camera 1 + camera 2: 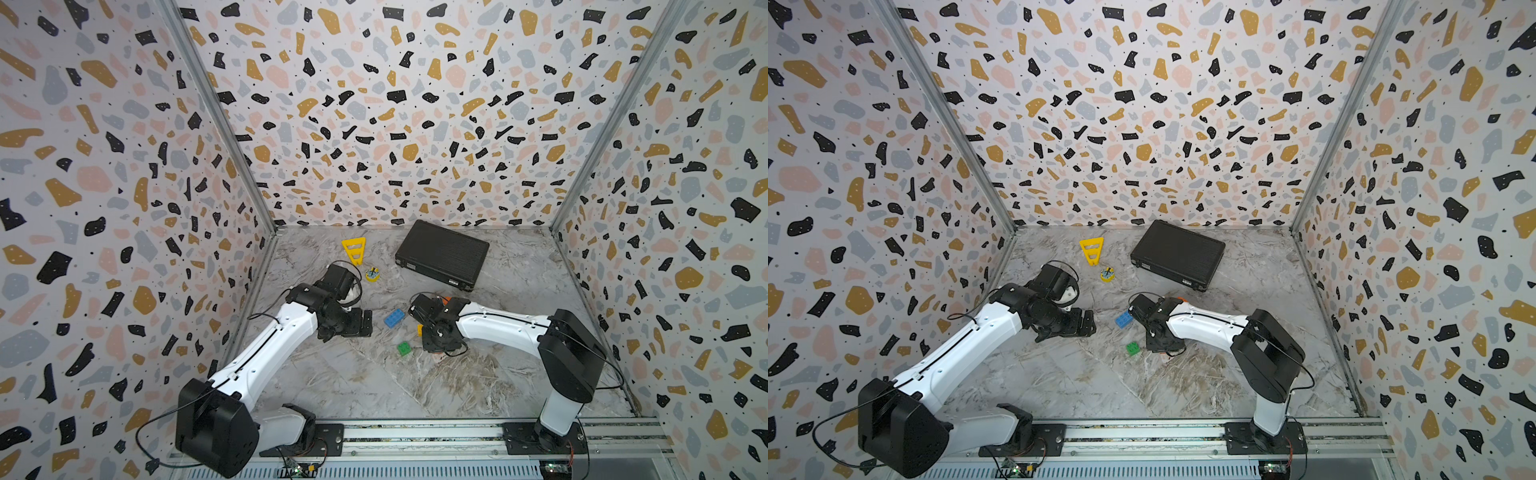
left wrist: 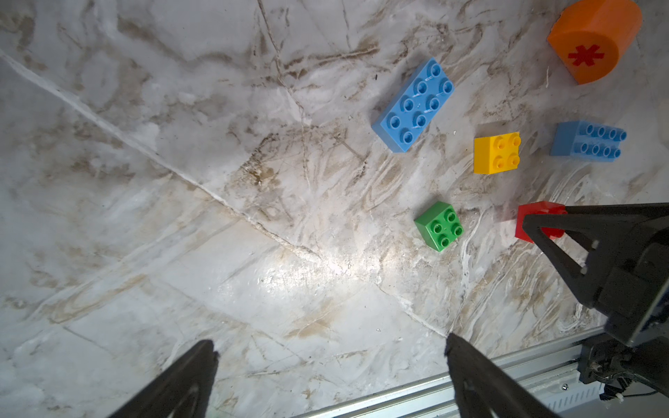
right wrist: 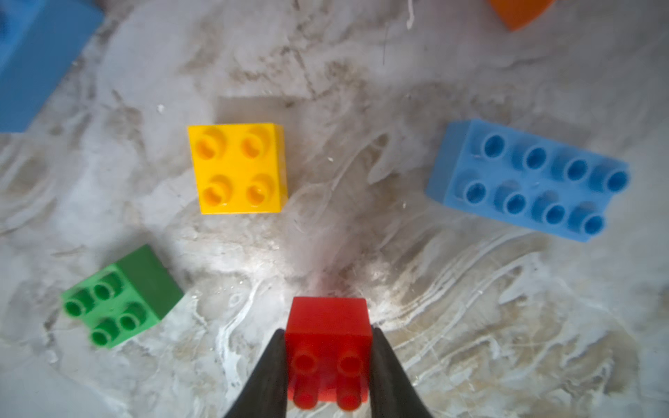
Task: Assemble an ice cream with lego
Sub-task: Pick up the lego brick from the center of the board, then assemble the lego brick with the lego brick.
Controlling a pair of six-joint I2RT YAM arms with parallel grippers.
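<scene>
- Right tool [image 3: 327, 330] is clenched on the red square studded plastic brick [image 3: 327, 347], with one black finger pressed to each side (whether the brick rests on the surface or hangs just above it, I cannot tell).
- Right arm [image 1: 498, 324] reaches from its base at the near rail inward over the grey marbled surface [image 1: 374, 382]. Its wrist is bent down over the bricks.
- Left tool [image 2: 331, 343] is released, its fingers spread wide with nothing between them, over bare surface and well apart from the bricks.
- Left arm [image 1: 266, 345] stretches from its elbow by the near rail toward the middle, with the wrist folded.
- The other bricks lie loose and none are joined. They are the yellow square brick [image 3: 237, 168], the green square brick [image 3: 123, 295], the blue rectangular studded brick [image 3: 525, 181] and the second blue rectangular brick [image 2: 414, 105]. The orange half-round piece with a red asterisk [image 2: 593, 39] lies beyond them.
- Nearer the back wall lie a yellow slotted triangle [image 1: 354, 249], a small yellow round piece [image 1: 372, 274] and a black ribbed case [image 1: 442, 253].
</scene>
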